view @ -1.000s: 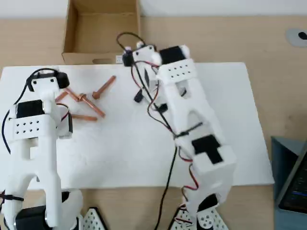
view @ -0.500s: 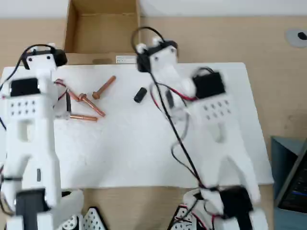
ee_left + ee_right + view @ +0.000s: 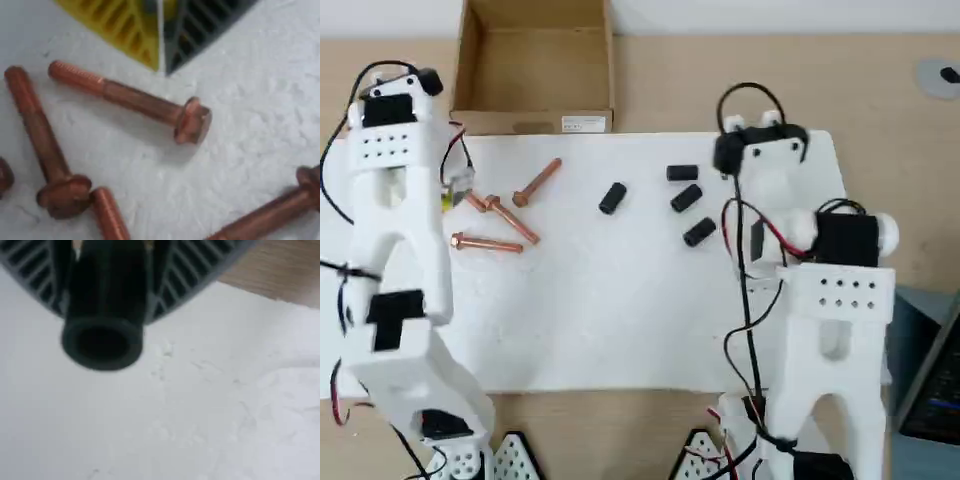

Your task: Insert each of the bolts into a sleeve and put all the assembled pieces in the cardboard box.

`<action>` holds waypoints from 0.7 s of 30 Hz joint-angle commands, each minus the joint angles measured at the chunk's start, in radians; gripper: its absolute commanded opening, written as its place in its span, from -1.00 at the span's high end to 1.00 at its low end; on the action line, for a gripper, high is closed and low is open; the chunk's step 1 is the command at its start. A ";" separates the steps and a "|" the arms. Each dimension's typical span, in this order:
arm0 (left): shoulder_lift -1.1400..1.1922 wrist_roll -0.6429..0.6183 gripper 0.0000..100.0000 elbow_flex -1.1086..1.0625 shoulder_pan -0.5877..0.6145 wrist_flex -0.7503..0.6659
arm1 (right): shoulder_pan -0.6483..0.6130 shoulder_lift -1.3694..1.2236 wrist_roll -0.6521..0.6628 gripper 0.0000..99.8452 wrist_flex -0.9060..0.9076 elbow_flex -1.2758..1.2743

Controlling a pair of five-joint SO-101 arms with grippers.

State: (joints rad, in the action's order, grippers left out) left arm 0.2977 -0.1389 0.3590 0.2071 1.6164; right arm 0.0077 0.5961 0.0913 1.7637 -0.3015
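Holding a black sleeve (image 3: 102, 337), your right gripper (image 3: 107, 275) hangs over the white mat (image 3: 210, 420); your left gripper (image 3: 161, 50), narrowed, hangs above the copper bolts (image 3: 131, 99) at left.

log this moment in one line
right gripper: shut on black cylindrical sleeve; left gripper: by copper flanged bolts; brown cardboard box: empty

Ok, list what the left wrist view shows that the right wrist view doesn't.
Only the left wrist view: several copper bolts lying loose, none inside a sleeve, close to the left gripper. Only the right wrist view: a black sleeve clamped in the right gripper, its open end towards the camera, plus a corner of the wooden table. Both: the white mat underneath.
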 commanded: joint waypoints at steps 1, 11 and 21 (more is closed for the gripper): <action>0.065 -0.140 0.99 0.124 -0.012 -0.002 | 0.024 0.035 0.009 0.98 0.021 -0.001; 0.348 -0.269 0.99 0.388 0.038 -0.002 | 0.024 0.033 0.009 0.98 0.020 -0.007; 0.463 -0.199 0.99 0.554 0.068 0.000 | 0.019 0.033 0.009 0.98 0.018 -0.074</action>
State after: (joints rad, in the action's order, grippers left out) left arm 0.7626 -0.3598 0.8470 0.2685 1.6164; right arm 0.0169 0.5976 0.0913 1.7637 -0.3736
